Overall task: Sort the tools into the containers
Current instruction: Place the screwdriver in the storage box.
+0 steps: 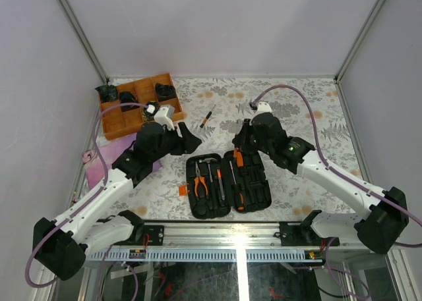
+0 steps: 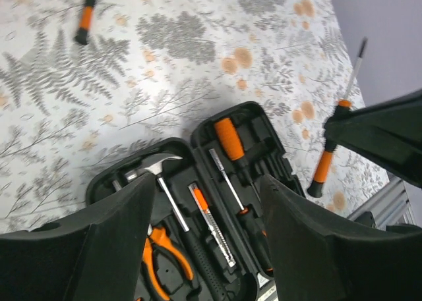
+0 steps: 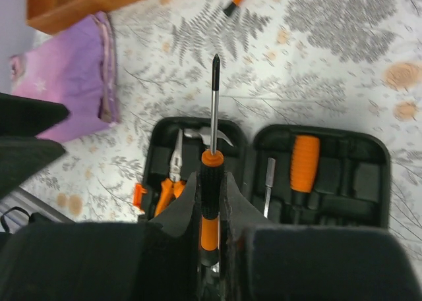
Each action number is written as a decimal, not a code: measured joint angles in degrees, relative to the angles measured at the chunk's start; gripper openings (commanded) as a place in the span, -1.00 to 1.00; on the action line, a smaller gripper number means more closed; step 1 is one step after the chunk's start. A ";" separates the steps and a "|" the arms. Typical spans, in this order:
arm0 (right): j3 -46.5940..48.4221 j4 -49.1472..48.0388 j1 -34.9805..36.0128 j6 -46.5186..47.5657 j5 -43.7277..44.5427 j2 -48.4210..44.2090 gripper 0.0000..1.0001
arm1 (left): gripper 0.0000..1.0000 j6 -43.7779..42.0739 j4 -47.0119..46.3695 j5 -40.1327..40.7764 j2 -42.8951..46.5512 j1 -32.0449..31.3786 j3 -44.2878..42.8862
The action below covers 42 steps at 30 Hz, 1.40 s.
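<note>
Screwdriver [image 3: 210, 166], one, is pinched by the right pincer [image 3: 210, 195] over the one open case [image 3: 359, 182]. One hammer [image 2: 158, 164] and one pliers [image 2: 165, 249] are slotted below the spread left pincer [image 2: 208, 205]; one driver [image 2: 84, 14] is seen on the bench [image 2: 198, 51] beyond.

A lab test cell; blank pale walls [image 1: 217, 24], aluminium corner posts [image 1: 79, 31], floral-covered table [image 1: 224, 93], slotted rail [image 1: 217, 230]

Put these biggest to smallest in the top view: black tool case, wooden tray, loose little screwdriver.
1. black tool case, biggest
2. wooden tray, next, though the left arm hides a corner
3. loose little screwdriver, smallest
</note>
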State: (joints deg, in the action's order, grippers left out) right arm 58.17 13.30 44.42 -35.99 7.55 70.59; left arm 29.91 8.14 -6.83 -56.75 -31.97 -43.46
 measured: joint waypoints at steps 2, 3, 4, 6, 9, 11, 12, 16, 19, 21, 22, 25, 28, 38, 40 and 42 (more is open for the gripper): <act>-0.68 1.92 -2.80 0.09 -1.90 0.02 -1.00 | 0.27 0.55 1.68 -0.90 -0.46 2.34 -0.17; -1.07 2.43 -3.98 0.17 -2.78 0.02 -1.00 | 0.26 0.90 2.45 -1.20 -0.52 3.54 -0.20; -1.66 3.08 -5.22 0.33 -3.82 0.02 -1.00 | 0.25 1.09 3.13 -1.40 -0.52 4.46 -0.20; -2.99 4.57 -7.19 0.81 -5.62 -0.09 -1.00 | 0.24 1.38 3.96 -1.57 -0.52 5.60 -0.20; -4.81 7.06 -8.92 1.77 -7.74 -0.26 -1.00 | 0.23 1.62 5.55 -1.25 -0.68 6.27 -0.17; -5.97 8.46 -9.42 2.32 -8.85 -0.59 -1.00 | 0.22 1.84 6.45 -0.63 -1.31 6.38 -0.09; -6.49 8.79 -9.57 2.47 -9.18 -0.76 -1.00 | 0.23 2.03 6.71 -0.42 -1.68 6.38 0.02; -8.50 10.69 -9.73 2.99 -10.23 -1.84 -1.00 | 0.25 3.21 8.41 0.70 -2.89 6.43 1.73; -9.22 11.82 -9.73 3.19 -10.23 -2.58 -1.00 | 0.33 3.98 9.51 2.47 -2.80 6.03 3.10; -9.33 12.24 -9.73 3.30 -10.25 -2.69 -1.00 | 0.35 4.33 9.90 3.96 -2.43 5.73 3.74; -9.33 12.55 -9.73 3.45 -10.25 -2.67 -1.00 | 0.35 4.48 9.92 4.70 -2.12 5.64 4.07; -9.33 13.75 -9.73 3.89 -10.47 -2.21 -1.00 | 0.33 5.03 9.86 5.55 -1.77 5.60 4.63; -9.33 14.93 -9.77 4.33 -10.99 -1.29 -1.00 | 0.29 5.22 9.73 5.49 -2.69 5.38 5.11; -10.95 18.21 -9.77 5.55 -12.37 1.09 -1.00 | 0.21 6.16 7.98 3.72 -8.20 4.35 8.04; -12.37 18.21 -9.42 5.27 -12.52 1.01 -1.00 | 0.21 6.32 7.74 3.28 -8.66 4.15 8.22; -13.73 18.21 -8.57 4.61 -12.57 0.94 -1.00 | 0.19 6.32 7.17 3.13 -8.98 3.96 8.22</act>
State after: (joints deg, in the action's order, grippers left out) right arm 44.45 31.51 35.86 -31.38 -5.02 71.53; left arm 36.23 15.31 -3.70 -65.73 -28.01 -35.24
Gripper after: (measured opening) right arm 0.089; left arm 0.607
